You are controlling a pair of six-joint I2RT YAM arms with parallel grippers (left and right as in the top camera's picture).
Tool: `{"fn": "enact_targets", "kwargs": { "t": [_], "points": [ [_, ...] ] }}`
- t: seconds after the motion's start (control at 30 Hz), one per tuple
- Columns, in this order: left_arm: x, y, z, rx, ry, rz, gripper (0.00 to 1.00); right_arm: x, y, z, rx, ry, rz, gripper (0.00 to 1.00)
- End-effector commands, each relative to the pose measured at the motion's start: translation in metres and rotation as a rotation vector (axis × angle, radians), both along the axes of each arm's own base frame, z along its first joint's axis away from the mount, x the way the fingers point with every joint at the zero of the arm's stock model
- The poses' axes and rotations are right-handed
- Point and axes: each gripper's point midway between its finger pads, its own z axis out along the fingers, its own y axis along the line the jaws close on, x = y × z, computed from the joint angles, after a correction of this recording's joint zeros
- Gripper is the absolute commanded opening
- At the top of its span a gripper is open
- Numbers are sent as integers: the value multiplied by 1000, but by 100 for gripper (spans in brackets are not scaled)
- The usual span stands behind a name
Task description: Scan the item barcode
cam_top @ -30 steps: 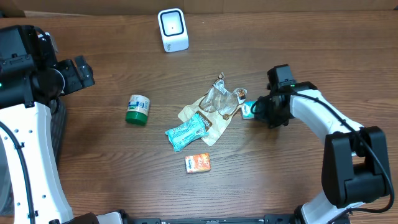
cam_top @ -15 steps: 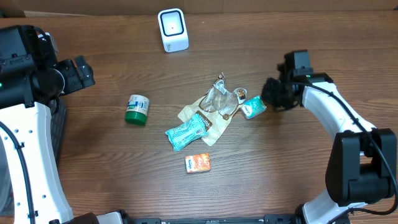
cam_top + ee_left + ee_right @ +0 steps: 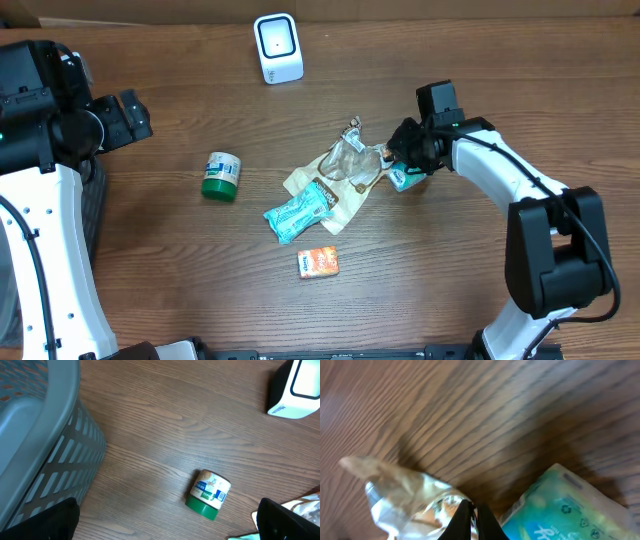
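Note:
A pile of items lies mid-table: a clear plastic bag (image 3: pixel 352 160), a beige pouch (image 3: pixel 318 190), a teal pack (image 3: pixel 300 212) and a small teal pack (image 3: pixel 404 180). An orange box (image 3: pixel 318 262) sits in front of them, and a green-lidded jar (image 3: pixel 221 176) (image 3: pixel 209 494) lies to the left. The white scanner (image 3: pixel 278 47) (image 3: pixel 295 387) stands at the back. My right gripper (image 3: pixel 398 155) (image 3: pixel 471 510) is shut, its tips at the crinkled clear bag (image 3: pixel 415 495), beside the small teal pack (image 3: pixel 565 505). My left gripper (image 3: pixel 128 116) (image 3: pixel 167 527) hangs open at far left, high above the jar.
A grey slatted basket (image 3: pixel 40 435) (image 3: pixel 92 200) stands at the table's left edge, under my left arm. Bare wood lies between the jar and the pile, and to the right of my right arm.
My right gripper, opening briefly and shutting again, swung right away from the pile, then came back left to its right edge. The small teal pack shifted slightly. The left arm stayed still.

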Motion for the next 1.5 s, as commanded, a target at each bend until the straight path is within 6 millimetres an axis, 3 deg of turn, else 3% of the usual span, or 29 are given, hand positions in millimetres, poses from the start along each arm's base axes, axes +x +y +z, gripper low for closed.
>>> {"fn": "enact_targets", "kwargs": {
  "t": [0.0,0.47,0.7,0.9,1.17,1.27,1.47],
  "points": [
    [-2,1,5,11,-15,0,99,5,-3,-2,-23,0,-68,4],
    [-2,1,5,11,-15,0,99,-25,-3,-25,-27,127,-43,4],
    [-2,1,5,11,-15,0,99,-49,-8,-27,-52,205,88,4],
    [-2,1,5,11,-15,0,100,-52,-26,-9,-100,218,231,4],
    [-2,1,5,11,-15,0,99,-51,-43,44,-135,158,351,4],
    [-2,1,5,11,-15,0,99,-56,-51,54,-133,154,345,4],
    [-2,1,5,11,-15,0,100,-52,-26,54,-63,79,487,15]
  ]
}}
